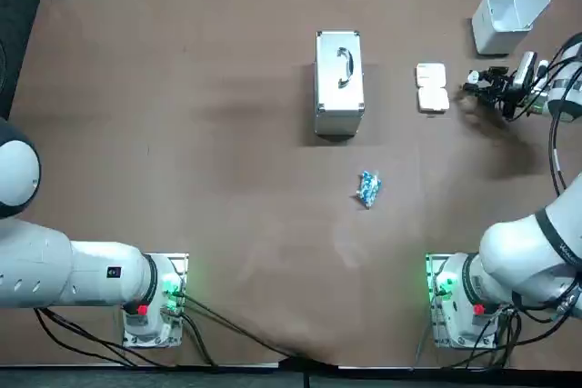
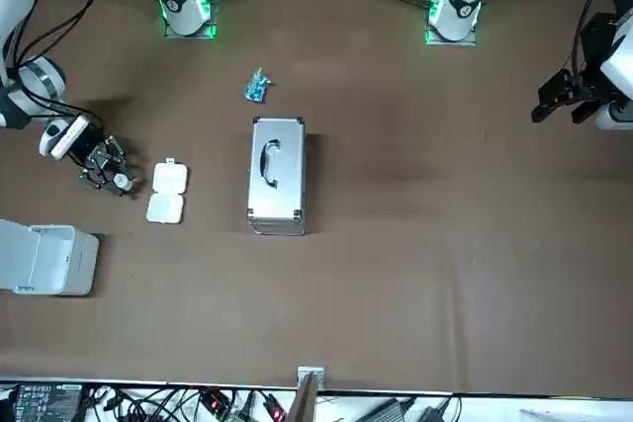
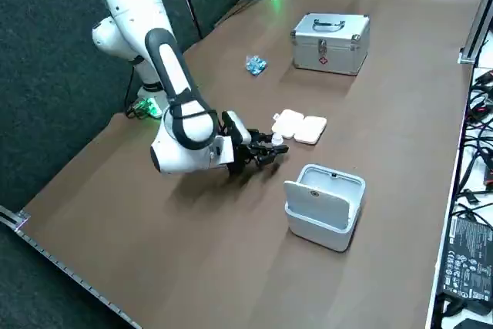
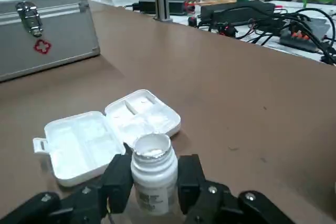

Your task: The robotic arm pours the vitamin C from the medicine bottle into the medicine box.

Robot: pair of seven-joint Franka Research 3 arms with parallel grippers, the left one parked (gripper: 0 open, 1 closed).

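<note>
My right gripper (image 4: 153,170) is shut on a small white medicine bottle (image 4: 153,174), with one black finger on each side of it. The bottle has no cap and something white shows in its mouth. Just beyond it, the white medicine box (image 4: 105,136) lies open and flat on the brown table, showing its compartments. In the top view the gripper (image 1: 482,85) sits at the far right, just right of the box (image 1: 432,87). The side view shows the gripper (image 3: 269,148) low over the table, with the bottle (image 3: 276,139) beside the box (image 3: 299,126).
A silver first-aid case (image 1: 339,82) lies mid-table, left of the box. A small blue packet (image 1: 367,188) lies nearer the arm bases. A white bin (image 1: 507,15) with its lid up stands at the far right corner. Cables crowd the far table edge (image 4: 252,19).
</note>
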